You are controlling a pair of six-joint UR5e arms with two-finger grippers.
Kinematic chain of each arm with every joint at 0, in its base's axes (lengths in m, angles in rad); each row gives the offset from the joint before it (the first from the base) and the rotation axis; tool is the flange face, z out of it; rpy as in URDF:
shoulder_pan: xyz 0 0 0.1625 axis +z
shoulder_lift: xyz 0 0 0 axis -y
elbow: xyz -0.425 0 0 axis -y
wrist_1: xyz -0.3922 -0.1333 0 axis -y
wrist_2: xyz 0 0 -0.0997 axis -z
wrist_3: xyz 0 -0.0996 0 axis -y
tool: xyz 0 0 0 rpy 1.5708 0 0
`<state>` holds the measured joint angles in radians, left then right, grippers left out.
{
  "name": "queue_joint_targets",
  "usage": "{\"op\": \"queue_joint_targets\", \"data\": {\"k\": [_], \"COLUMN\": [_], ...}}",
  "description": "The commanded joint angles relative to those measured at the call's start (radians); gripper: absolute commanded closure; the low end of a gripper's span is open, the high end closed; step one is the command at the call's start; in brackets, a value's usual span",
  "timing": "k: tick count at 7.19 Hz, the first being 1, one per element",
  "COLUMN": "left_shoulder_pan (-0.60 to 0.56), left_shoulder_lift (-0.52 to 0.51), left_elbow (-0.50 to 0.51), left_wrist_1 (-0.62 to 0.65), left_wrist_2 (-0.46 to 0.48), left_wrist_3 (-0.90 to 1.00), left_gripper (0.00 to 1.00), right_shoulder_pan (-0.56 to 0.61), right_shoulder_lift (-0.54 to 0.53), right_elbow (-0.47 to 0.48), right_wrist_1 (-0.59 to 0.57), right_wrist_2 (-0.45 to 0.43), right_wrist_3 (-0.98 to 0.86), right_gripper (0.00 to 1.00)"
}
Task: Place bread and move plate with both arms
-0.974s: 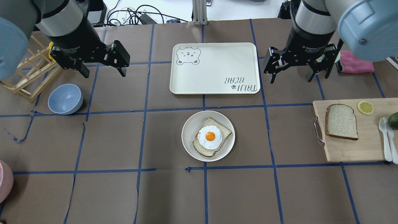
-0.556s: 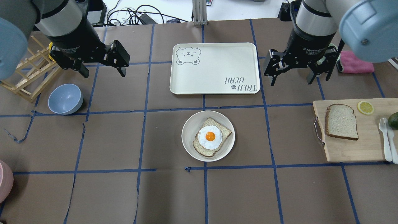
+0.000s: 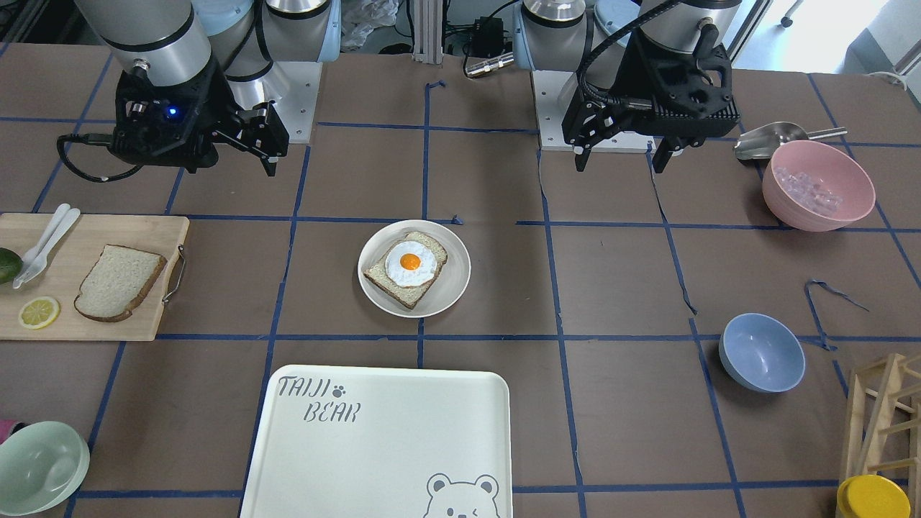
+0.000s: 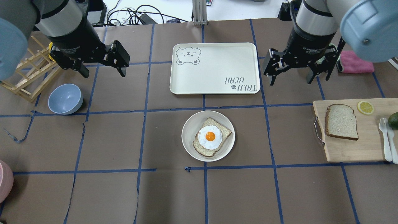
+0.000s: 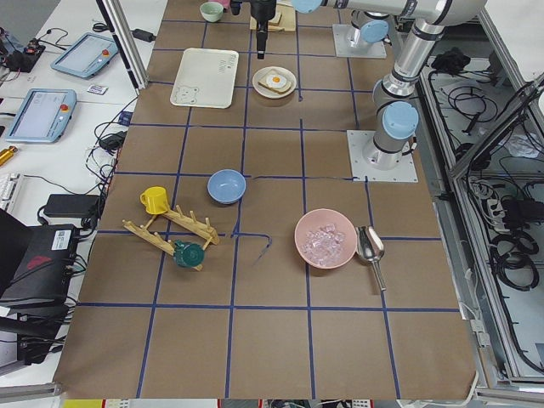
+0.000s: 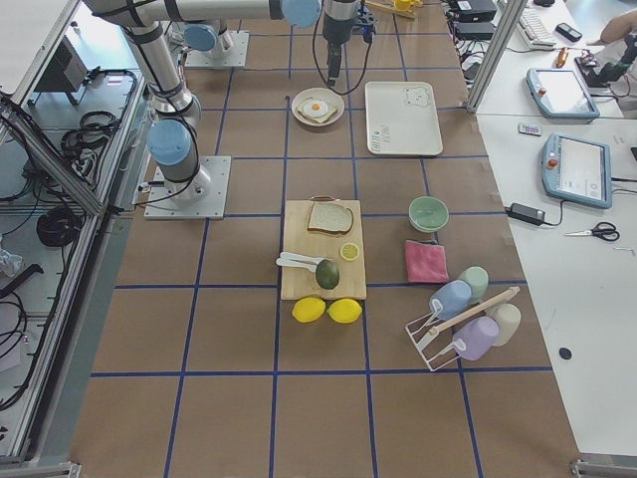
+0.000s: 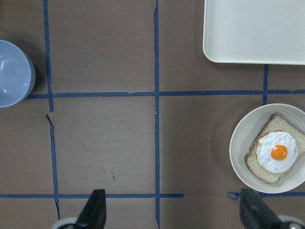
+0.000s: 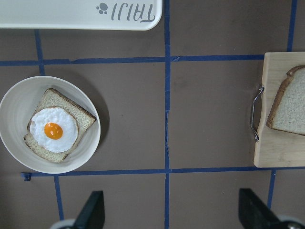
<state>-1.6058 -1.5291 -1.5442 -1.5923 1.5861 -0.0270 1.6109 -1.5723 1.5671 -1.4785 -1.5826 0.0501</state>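
Observation:
The plain bread slice (image 4: pixel 341 122) lies on a wooden cutting board at the table's right; it also shows in the right wrist view (image 8: pixel 291 107). The round off-white plate (image 4: pixel 189 124) sits mid-table and holds another slice topped with a fried egg (image 4: pixel 210 137). My left gripper (image 4: pixel 104 74) is open and empty, hovering high over the far left, well away from the plate (image 7: pixel 240 143). My right gripper (image 4: pixel 290 81) is open and empty, hovering right of the tray, beyond the bread and apart from it.
The TAIJI BEAR tray (image 4: pixel 214 68) lies just beyond the plate. The cutting board (image 4: pixel 351 149) also bears a lemon slice (image 4: pixel 365 107) and white cutlery (image 4: pixel 387 140). A blue bowl (image 4: pixel 65 99) and wooden rack (image 4: pixel 28 77) stand left. A pink cloth (image 4: pixel 356 63) lies far right.
My right gripper has shifted very slightly to the right. The left gripper, bread and plate have not moved.

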Motion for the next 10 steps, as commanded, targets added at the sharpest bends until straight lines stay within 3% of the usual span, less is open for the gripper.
{"op": "queue_joint_targets", "data": {"k": [1, 5, 7, 10], "left_shoulder_pan": [0.000, 0.000, 0.000, 0.001], "left_shoulder_lift": [0.001, 0.003, 0.003, 0.001], "left_elbow": [-0.001, -0.001, -0.002, -0.002], "left_wrist_1": [0.000, 0.000, 0.000, 0.002], "left_wrist_2": [0.000, 0.000, 0.000, 0.000], "left_wrist_3": [-0.001, -0.001, -0.002, -0.001], "left_gripper": [0.00, 0.00, 0.00, 0.00], "right_shoulder_pan": [0.000, -0.014, -0.079, -0.225], "right_shoulder_lift": [0.003, 0.011, 0.037, 0.087], "right_elbow": [0.004, 0.008, 0.052, 0.120], "right_wrist_1": [-0.017, -0.045, -0.055, -0.247], "right_wrist_2": [0.001, -0.001, -0.129, -0.131], "right_wrist_3": [-0.004, -0.061, -0.056, -0.081], "right_gripper": [0.00, 0.00, 0.00, 0.00]}}
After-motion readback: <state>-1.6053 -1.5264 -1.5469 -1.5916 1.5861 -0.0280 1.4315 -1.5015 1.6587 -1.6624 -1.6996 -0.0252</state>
